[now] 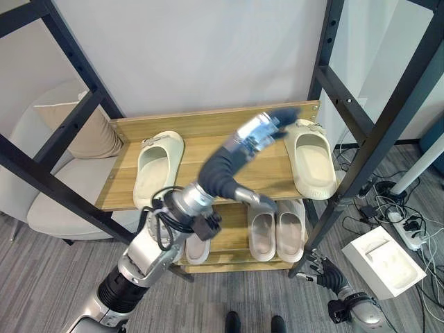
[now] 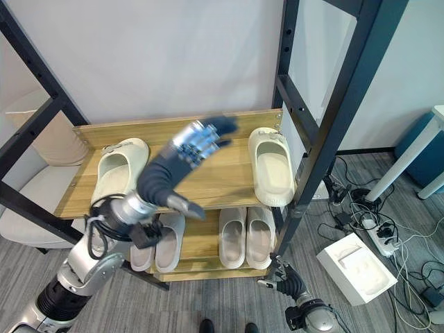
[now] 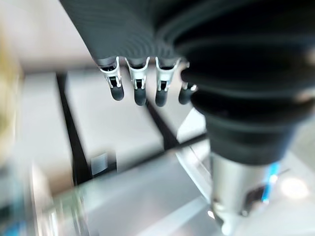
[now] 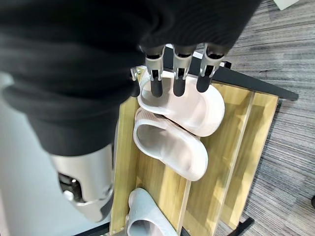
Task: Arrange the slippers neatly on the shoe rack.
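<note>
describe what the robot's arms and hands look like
Both arms are silver-grey metal tubes with black joint segments. Each hand, the left hand and the right hand, has a dark ribbed cover over its palm and thumb base, and silver fingers ending in dark tips.

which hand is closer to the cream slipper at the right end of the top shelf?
Left. The left hand is raised over the top shelf just beside the cream slipper; the right hand hangs low by the rack's bottom right corner.

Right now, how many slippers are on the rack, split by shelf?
Top shelf slippers: 2
Lower shelf slippers: 4
Total: 6
</note>
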You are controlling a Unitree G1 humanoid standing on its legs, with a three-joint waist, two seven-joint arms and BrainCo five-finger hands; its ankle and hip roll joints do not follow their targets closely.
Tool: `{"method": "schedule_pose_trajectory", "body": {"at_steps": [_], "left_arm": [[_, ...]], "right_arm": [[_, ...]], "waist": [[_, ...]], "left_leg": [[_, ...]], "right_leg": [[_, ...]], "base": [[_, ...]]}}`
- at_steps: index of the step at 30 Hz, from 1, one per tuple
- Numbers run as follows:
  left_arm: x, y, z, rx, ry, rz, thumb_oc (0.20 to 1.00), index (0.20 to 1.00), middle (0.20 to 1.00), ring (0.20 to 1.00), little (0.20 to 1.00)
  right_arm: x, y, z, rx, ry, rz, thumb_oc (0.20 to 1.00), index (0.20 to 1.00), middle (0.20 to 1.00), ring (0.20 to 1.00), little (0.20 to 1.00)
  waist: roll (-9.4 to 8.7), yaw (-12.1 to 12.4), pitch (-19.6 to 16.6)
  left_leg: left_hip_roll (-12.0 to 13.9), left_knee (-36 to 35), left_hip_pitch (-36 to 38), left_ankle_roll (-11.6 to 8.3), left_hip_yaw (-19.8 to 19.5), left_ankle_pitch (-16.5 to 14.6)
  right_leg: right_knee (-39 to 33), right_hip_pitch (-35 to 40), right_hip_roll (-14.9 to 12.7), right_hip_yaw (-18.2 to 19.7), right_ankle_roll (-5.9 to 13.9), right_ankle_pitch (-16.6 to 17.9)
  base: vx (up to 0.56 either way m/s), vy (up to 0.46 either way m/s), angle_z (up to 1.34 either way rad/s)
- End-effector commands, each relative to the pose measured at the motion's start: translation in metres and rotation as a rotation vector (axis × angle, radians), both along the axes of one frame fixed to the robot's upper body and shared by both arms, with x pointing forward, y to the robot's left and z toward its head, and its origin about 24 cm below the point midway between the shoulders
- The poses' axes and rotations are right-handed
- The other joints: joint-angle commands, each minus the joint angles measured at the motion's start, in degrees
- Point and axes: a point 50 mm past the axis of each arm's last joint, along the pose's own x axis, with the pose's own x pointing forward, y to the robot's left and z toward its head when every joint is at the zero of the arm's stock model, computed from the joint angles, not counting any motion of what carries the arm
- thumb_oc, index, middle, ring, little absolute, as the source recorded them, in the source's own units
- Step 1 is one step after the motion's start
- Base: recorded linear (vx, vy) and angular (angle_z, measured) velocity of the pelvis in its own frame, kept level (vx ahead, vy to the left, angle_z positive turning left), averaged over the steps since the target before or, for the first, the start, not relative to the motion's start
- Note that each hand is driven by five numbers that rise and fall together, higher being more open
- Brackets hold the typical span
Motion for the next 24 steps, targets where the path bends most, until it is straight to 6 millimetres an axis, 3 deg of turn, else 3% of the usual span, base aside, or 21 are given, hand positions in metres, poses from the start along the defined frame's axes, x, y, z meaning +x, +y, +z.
{"method": "schedule_pose_trajectory", "body": {"at_steps": [1, 4, 8, 12, 14, 18, 21, 24], "left_arm": [[0.013, 0.006, 0.016, 0.059, -0.226, 0.268, 1.000, 1.000, 1.000, 1.000, 1.000], [0.031, 0.023, 0.019, 0.237, -0.376, 0.582, 1.000, 1.000, 1.000, 1.000, 1.000], [0.042, 0.036, 0.019, 0.344, -0.445, 0.753, 1.000, 1.000, 1.000, 1.000, 1.000], [0.063, 0.072, 0.015, 0.564, -0.508, 1.058, 1.000, 1.000, 1.000, 1.000, 1.000], [0.066, 0.077, 0.013, 0.608, -0.508, 1.089, 1.000, 1.000, 1.000, 1.000, 1.000], [0.071, 0.107, 0.006, 0.792, -0.494, 1.215, 1.000, 1.000, 1.000, 1.000, 1.000], [0.066, 0.130, 0.001, 0.836, -0.443, 1.293, 1.000, 1.000, 1.000, 1.000, 1.000], [0.064, 0.140, -0.001, 0.864, -0.428, 1.327, 1.000, 1.000, 1.000, 1.000, 1.000]], "right_arm": [[0.009, 0.012, 0.016, 0.024, -0.116, 0.049, 1.000, 1.000, 1.000, 1.000, 1.000], [0.006, 0.011, 0.014, 0.001, -0.107, 0.077, 1.000, 1.000, 1.000, 1.000, 1.000], [0.004, 0.011, 0.013, -0.010, -0.104, 0.091, 1.000, 1.000, 1.000, 1.000, 1.000], [0.001, 0.006, 0.015, -0.015, -0.104, 0.097, 1.000, 1.000, 1.000, 1.000, 1.000], [0.001, 0.006, 0.015, -0.013, -0.104, 0.096, 1.000, 1.000, 1.000, 1.000, 1.000], [0.000, 0.004, 0.014, 0.002, -0.098, 0.080, 1.000, 1.000, 1.000, 1.000, 1.000], [0.000, 0.004, 0.014, 0.011, -0.097, 0.067, 1.000, 1.000, 1.000, 1.000, 1.000], [0.000, 0.005, 0.013, 0.013, -0.094, 0.067, 1.000, 1.000, 1.000, 1.000, 1.000]], "waist": [[-2.70, 1.3, -1.1], [-2.59, 1.1, -1.3], [-2.64, 0.9, -1.2], [-2.65, 0.3, -1.2], [-2.65, 0.2, -1.3], [-2.62, 0.2, -1.3], [-2.69, 0.7, -1.2], [-2.74, 0.9, -1.3]], "left_leg": [[-0.7, -0.4, 3.3, -0.85, -0.7, -4.5], [-0.6, -0.4, 3.5, -0.91, -0.6, -4.6], [-0.5, -0.4, 3.6, -0.88, -0.5, -4.7], [-0.5, -0.4, 3.7, -0.72, 0.0, -5.1], [-0.5, -0.4, 3.7, -0.69, 0.1, -5.2], [-0.6, -0.4, 3.8, -0.53, 0.7, -5.6], [-0.7, -0.4, 3.9, -0.44, 0.8, -5.7], [-0.7, -0.4, 4.0, -0.43, 0.8, -5.8]], "right_leg": [[-0.1, 1.3, -3.2, -1.4, 3.48, 0.0], [-0.2, 1.4, -3.2, -1.4, 3.59, 0.1], [-0.2, 1.3, -3.2, -1.3, 3.68, 0.2], [-0.2, 1.1, -3.2, -0.6, 3.93, 0.3], [-0.2, 1.0, -3.2, -0.5, 3.97, 0.4], [-0.2, 0.7, -3.3, 0.1, 4.18, 0.6], [-0.2, 0.7, -3.3, 0.3, 4.16, 0.6], [-0.2, 0.8, -3.3, 0.3, 4.12, 0.5]], "base": [[0.02, -0.013, 0.06], [0.02, -0.004, 0.02], [0.01, 0.004, 0.00], [0.04, 0.024, -0.05], [0.03, 0.019, -0.05], [0.04, 0.020, -0.02], [0.04, 0.018, -0.18], [0.02, 0.006, -0.02]]}}
